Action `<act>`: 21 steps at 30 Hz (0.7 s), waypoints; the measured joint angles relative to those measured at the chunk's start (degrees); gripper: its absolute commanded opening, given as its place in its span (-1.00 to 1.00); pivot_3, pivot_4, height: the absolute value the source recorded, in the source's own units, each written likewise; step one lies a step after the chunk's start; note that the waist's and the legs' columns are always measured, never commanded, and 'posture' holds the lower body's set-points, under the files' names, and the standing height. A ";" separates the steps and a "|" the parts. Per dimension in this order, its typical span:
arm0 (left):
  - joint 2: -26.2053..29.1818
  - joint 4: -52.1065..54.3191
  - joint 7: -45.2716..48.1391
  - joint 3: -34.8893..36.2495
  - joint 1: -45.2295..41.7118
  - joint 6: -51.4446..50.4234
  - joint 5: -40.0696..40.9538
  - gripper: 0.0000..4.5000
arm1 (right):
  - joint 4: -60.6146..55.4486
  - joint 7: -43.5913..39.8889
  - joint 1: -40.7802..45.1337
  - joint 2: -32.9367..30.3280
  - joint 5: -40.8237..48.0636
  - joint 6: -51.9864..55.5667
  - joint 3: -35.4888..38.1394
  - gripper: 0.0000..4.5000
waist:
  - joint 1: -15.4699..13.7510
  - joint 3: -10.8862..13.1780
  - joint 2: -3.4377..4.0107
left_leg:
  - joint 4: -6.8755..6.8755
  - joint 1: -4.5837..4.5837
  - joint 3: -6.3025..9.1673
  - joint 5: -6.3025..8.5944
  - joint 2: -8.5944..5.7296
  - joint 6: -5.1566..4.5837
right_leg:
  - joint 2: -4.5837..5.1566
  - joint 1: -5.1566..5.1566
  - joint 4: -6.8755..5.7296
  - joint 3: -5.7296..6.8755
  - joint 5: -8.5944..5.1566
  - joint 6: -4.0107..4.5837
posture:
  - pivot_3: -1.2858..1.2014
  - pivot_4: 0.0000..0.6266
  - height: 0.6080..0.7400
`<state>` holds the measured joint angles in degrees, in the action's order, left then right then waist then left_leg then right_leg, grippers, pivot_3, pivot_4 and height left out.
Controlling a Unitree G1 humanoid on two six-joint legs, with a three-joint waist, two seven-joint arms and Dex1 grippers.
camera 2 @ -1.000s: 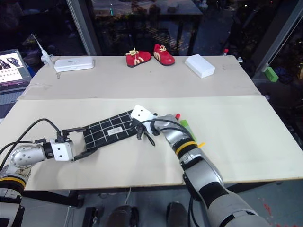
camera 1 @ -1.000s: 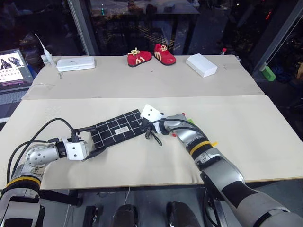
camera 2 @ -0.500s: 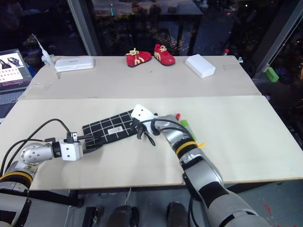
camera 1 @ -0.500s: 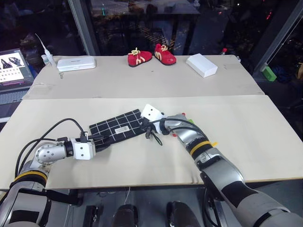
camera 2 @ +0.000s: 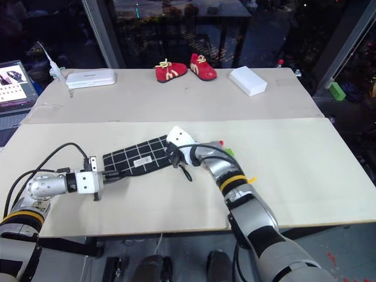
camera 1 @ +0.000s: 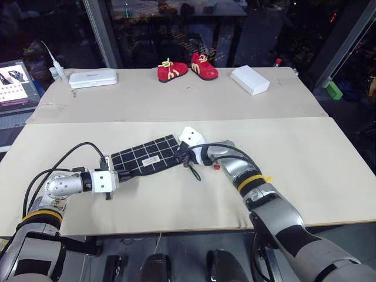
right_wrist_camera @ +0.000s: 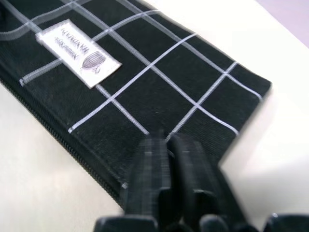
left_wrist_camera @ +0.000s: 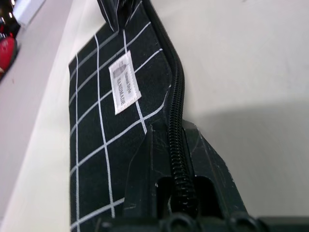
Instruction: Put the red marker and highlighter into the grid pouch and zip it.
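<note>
Flat on table, grid pouch (camera 1: 145, 158) (contents hidden), left hand (camera 1: 122, 174) clamping its zipper edge, right hand (camera 1: 183, 156) unclear.

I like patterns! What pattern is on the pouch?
The grid pouch is black with white grid lines, clearest in the left wrist view.

beige table (camera 1: 305, 170) (grid pouch (camera 1: 145, 157), shoes (camera 1: 188, 67))

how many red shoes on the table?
2. Both sit on the far table, side by side near its middle: the left shoe and the right shoe, between the flat white case and the white box. None look hidden.
</note>
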<state>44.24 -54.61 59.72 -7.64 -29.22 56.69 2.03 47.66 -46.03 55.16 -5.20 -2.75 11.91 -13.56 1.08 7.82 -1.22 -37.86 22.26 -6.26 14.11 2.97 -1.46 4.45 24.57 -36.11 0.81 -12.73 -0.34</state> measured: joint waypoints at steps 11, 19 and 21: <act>-4.74 19.48 -4.69 7.07 11.48 -21.41 9.23 -1.00 | -20.71 -7.66 -1.38 -8.99 13.03 17.55 9.54 0.38 | -0.14 0.01 0.01 | -0.01 0.71 0.32 0.01 0.05 -0.02 | 0.02 0.54 -0.08 0.02 0.12 -0.17 | 0.03 -0.52 1.00; -5.94 30.30 -7.95 8.98 14.53 -29.88 9.59 -1.00 | -16.58 0.11 -7.17 -6.22 7.64 16.13 4.05 0.38 | 0.93 0.02 0.01 | 0.00 0.63 0.07 -0.03 -0.01 0.01 | -0.03 0.63 0.02 -0.08 0.14 -0.11 | 0.03 -0.52 1.00; -6.07 31.39 -8.40 9.19 15.32 -31.11 9.58 -1.00 | -15.33 1.69 -6.10 -5.36 7.31 15.34 4.10 0.38 | 1.24 0.02 0.01 | 0.00 0.62 0.08 -0.04 -0.01 0.01 | -0.03 0.63 0.02 -0.08 0.14 -0.11 | 0.03 -0.52 1.00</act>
<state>38.18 -23.23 51.32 1.55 -13.89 25.59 11.61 32.33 -44.33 49.06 -10.57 4.56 27.25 -9.46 2.32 7.84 -1.21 -37.87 22.88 -6.19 14.08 2.96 -1.44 4.42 25.19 -36.09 0.73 -12.59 -0.45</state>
